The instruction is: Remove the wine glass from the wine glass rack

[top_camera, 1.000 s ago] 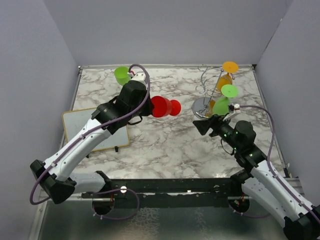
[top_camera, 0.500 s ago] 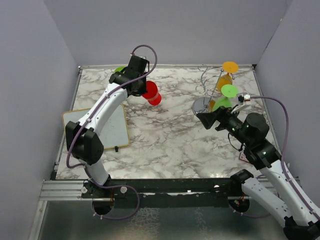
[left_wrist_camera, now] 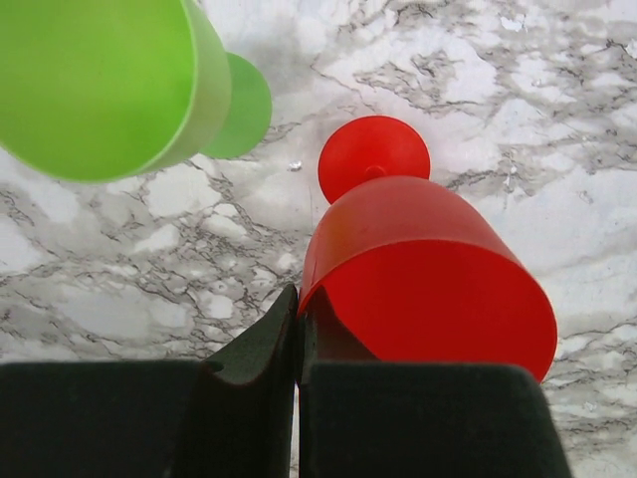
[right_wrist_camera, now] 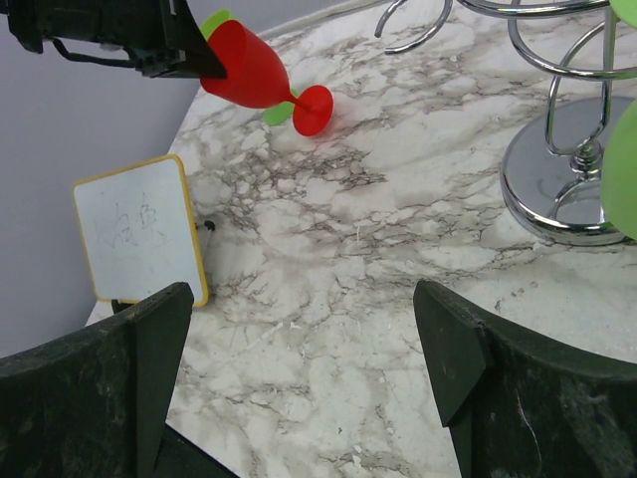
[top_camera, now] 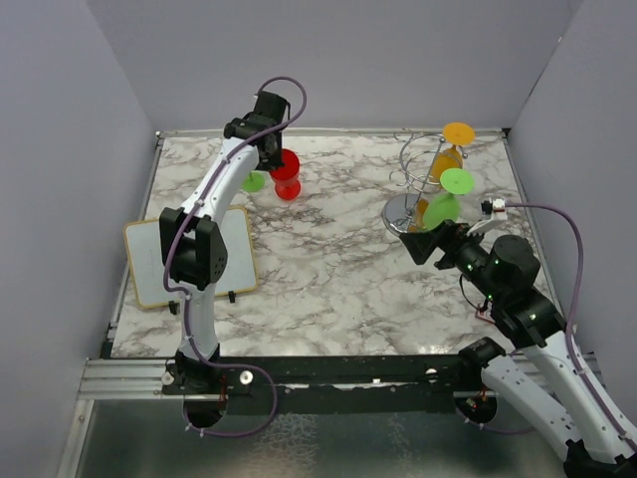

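The silver wire wine glass rack (top_camera: 416, 177) stands at the back right with an orange glass (top_camera: 450, 151) and a green glass (top_camera: 445, 197) hanging on it. Its round base (right_wrist_camera: 567, 189) shows in the right wrist view. My left gripper (top_camera: 276, 157) is at the back left, shut on the rim of a red wine glass (top_camera: 287, 175). In the left wrist view the glass (left_wrist_camera: 428, 289) is held tilted, with its foot low over the table. My right gripper (top_camera: 426, 242) is open and empty, just in front of the rack.
A second green glass (left_wrist_camera: 100, 80) is right beside the red one, at the back left (top_camera: 254, 181). A small whiteboard with a yellow frame (top_camera: 189, 261) lies at the left edge. Grey walls close in the marble table (top_camera: 338, 269).
My left arm has swung from the table's middle to the far back left, carrying the red glass beside the green one. My right gripper has shifted slightly right, near the rack.
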Robot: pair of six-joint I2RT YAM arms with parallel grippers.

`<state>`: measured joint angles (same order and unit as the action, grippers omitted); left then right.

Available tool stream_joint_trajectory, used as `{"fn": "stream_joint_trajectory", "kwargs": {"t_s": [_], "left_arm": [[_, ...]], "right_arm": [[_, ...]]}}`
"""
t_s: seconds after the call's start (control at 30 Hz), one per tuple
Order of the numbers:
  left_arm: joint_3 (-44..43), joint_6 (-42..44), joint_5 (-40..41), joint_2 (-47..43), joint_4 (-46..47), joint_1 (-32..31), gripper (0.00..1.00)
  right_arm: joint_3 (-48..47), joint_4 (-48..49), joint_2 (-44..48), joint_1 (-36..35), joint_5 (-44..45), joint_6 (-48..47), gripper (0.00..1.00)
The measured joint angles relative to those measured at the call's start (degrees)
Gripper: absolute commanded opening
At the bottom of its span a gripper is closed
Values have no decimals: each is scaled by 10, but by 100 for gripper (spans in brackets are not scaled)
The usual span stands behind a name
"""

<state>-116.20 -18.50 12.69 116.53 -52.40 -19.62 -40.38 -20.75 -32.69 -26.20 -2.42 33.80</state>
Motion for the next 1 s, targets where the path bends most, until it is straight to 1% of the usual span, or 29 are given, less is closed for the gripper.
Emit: {"fn": "stream_joint_trajectory", "kwargs": {"t_s": [0.33, 0.43, 0.8, 0.87, 1.0], "left_arm": [[-70, 5, 0, 47, -17, 26, 0], [-78, 7, 0, 56, -24, 31, 3], [-111, 12, -11, 93, -31, 39, 7], [-114, 13, -12, 96, -32, 39, 9], [-120, 14, -14, 98, -33, 39, 20]], "right_arm": [[3, 1, 3, 0, 5, 0, 94], [3, 1, 2, 0, 7, 0, 94], [12, 2, 10, 0, 10, 0, 94], [13, 2, 13, 0, 11, 0, 94], [15, 2, 18, 0, 14, 0, 94]]}}
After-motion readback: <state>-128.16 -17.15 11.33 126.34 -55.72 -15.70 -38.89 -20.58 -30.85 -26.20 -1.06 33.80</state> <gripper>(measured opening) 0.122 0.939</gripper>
